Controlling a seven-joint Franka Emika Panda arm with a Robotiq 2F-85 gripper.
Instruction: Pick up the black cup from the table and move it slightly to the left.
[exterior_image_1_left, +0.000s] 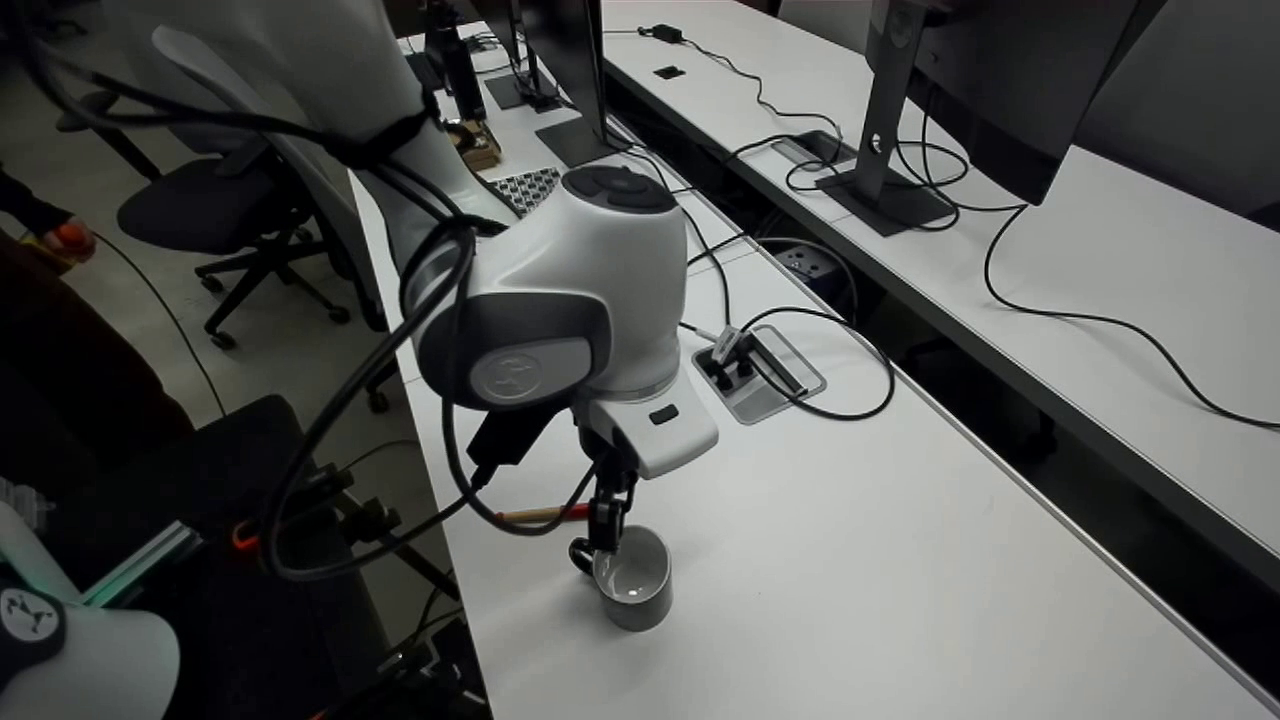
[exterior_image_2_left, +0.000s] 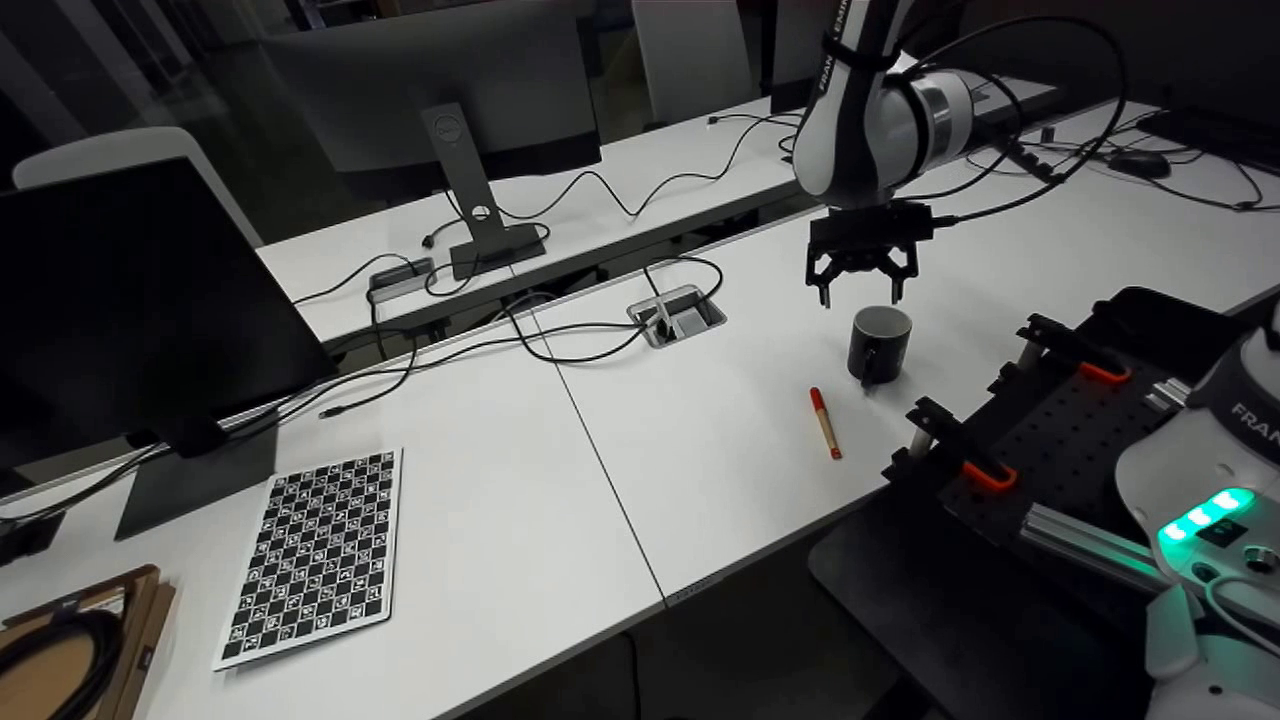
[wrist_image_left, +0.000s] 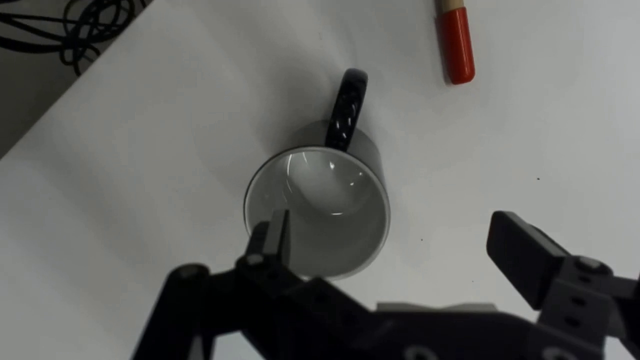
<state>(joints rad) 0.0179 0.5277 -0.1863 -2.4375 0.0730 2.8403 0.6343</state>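
Over white table (exterior_image_2_left: 720, 420), gripper (exterior_image_2_left: 861, 298) hangs spread, unloaded, at 11–12 o'clock of black cup (exterior_image_2_left: 880, 345) in an exterior view; cup stands upright on table, red pen (exterior_image_2_left: 826, 424) at 7 o'clock. Looks like approach only; grasp, lift, leftward shift remain.

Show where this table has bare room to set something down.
Bare: table between checkered board and red-capped pen, or between black cup and socket box. Crowded: the cable-strewn box, and near the cup, where the hand hovers.
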